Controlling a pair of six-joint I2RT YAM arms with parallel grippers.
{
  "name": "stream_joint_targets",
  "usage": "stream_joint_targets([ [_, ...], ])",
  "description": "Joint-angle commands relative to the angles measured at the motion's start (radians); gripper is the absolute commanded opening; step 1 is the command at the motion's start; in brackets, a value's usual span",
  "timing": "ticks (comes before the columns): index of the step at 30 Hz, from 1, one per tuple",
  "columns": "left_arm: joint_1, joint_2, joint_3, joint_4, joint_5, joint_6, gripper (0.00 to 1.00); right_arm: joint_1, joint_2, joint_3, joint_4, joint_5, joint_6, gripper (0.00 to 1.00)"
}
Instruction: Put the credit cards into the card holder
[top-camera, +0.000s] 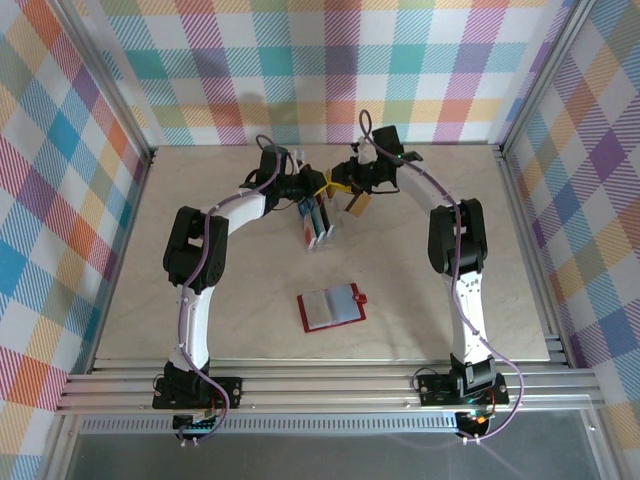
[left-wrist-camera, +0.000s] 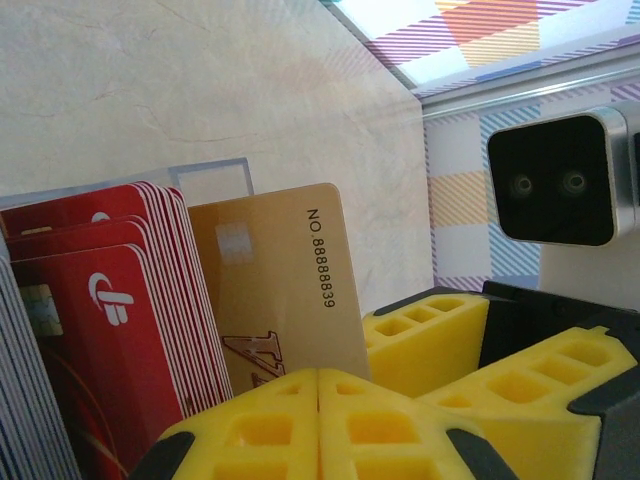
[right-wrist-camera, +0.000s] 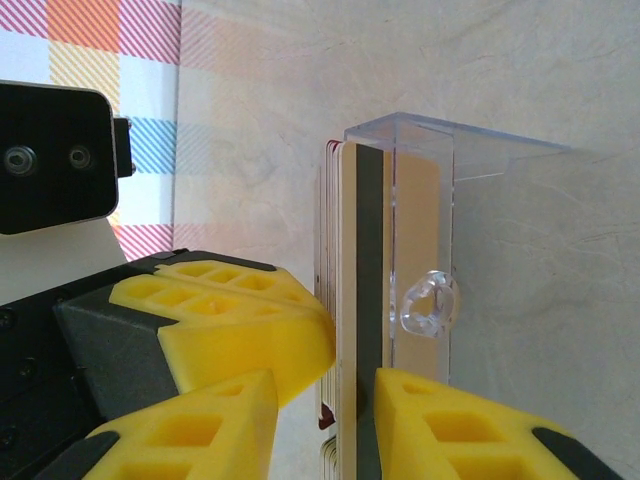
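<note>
Because the right pincer (right-wrist-camera: 328, 385) stands narrow, a jaw on either side of the striped gold card (right-wrist-camera: 362, 250) (whether it truly bites, I cannot tell), that card may slip or drag neighbouring red cards (left-wrist-camera: 110, 300) from the clear rack (right-wrist-camera: 470, 250); the shut left pincer (left-wrist-camera: 318, 395), just beside, crowds it. Thin, glossy, dark-striped, the card sits upright between those jaws; the open red card holder (top-camera: 330, 308) lies well apart from both pincers.

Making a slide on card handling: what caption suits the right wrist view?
Right fingers straddle a dark-striped gold card standing in the clear rack, shut left fingers alongside.
</note>
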Motion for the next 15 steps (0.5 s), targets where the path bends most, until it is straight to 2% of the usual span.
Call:
stream_joint_targets([
  [1,-0.03,0.047,0.021,-0.095,-0.046,0.044,0.08,0.048,-0.028,-0.046,0.037,-0.15,0.052,0.32],
  [8,-0.039,0.061,0.034,-0.105,-0.053,0.055,0.08,0.046,-0.069,-0.106,0.13,-0.206,0.123,0.23],
  [15,-0.042,0.06,0.028,-0.1,-0.057,0.056,0.08,0.046,-0.072,-0.133,0.17,-0.221,0.155,0.23],
])
